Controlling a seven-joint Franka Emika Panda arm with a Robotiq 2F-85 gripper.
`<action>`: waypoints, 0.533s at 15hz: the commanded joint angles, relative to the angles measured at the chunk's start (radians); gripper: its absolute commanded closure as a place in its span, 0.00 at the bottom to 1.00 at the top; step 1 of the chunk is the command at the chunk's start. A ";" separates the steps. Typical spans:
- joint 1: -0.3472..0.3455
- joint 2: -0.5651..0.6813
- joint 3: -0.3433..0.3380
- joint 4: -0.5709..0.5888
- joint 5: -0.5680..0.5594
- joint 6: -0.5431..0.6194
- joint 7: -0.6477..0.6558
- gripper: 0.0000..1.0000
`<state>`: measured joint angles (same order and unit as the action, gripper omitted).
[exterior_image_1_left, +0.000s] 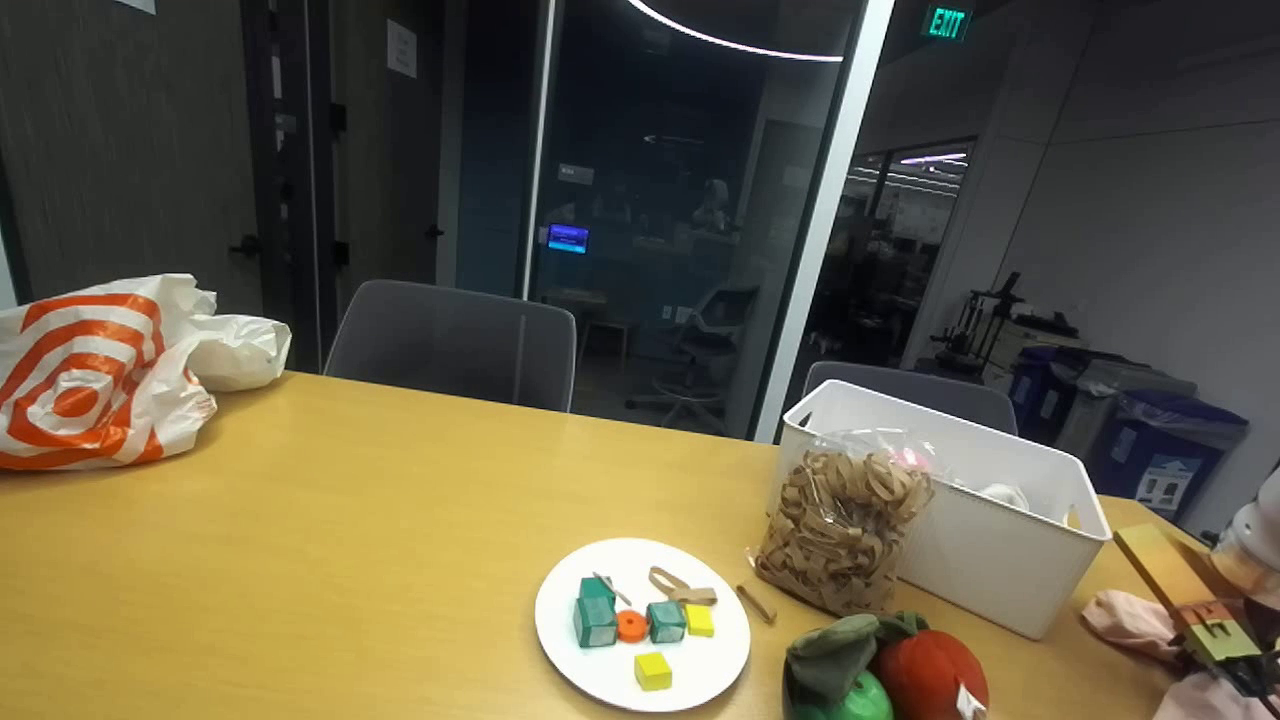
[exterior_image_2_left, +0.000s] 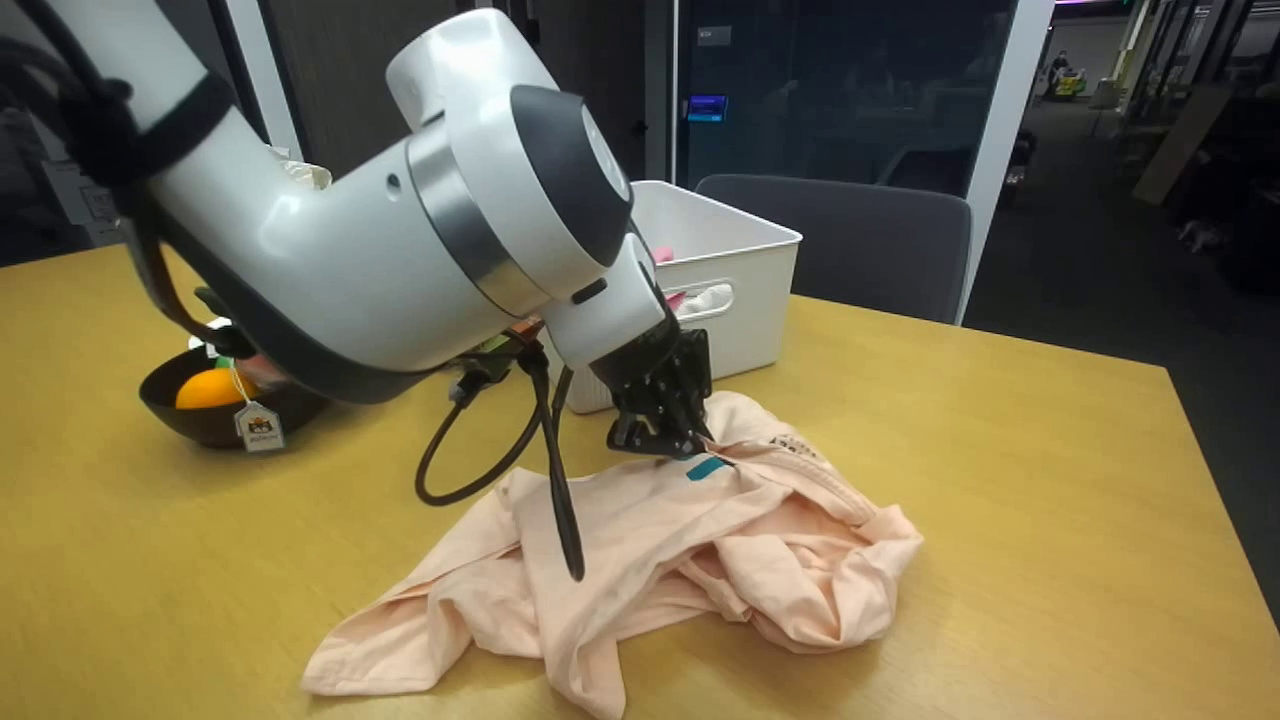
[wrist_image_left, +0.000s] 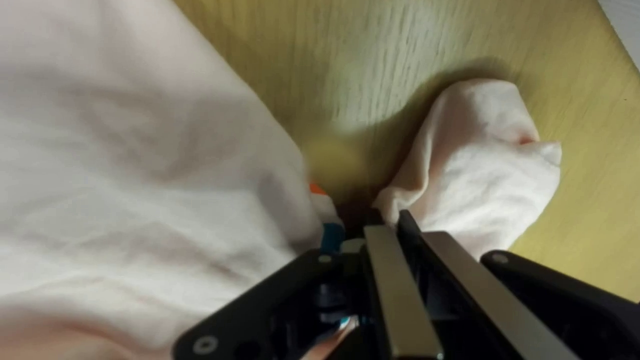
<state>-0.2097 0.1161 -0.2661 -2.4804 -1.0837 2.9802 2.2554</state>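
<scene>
Where your white arm (exterior_image_2_left: 400, 240) slopes down over the tan table (exterior_image_2_left: 1030, 500), your gripper (wrist_image_left: 391, 220) has its fingers (wrist_image_left: 400, 295) close together, clamped on a fold of a pale pink garment (exterior_image_2_left: 640, 540) that lies crumpled on the table; just beyond it, in an exterior view, you have a white bin (exterior_image_2_left: 755, 325), with a dark bowl (exterior_image_2_left: 210, 425) off to one side, and a white plate (exterior_image_1_left: 590, 670) elsewhere on the table bears teal and yellow blocks (exterior_image_1_left: 595, 622)

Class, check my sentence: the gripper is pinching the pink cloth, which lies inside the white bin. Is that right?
One part is wrong: the pink cloth lies on the table, outside the white bin, as both exterior views show. The gripper is indeed pinching it.
</scene>
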 joint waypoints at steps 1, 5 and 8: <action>0.007 -0.029 -0.014 0.009 -0.077 0.005 0.041 0.87; 0.024 -0.047 0.001 0.048 -0.167 -0.040 0.059 0.88; 0.041 -0.023 0.016 0.097 -0.183 -0.085 0.033 0.86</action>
<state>-0.1907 0.0875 -0.2623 -2.4317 -1.2308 2.9458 2.2806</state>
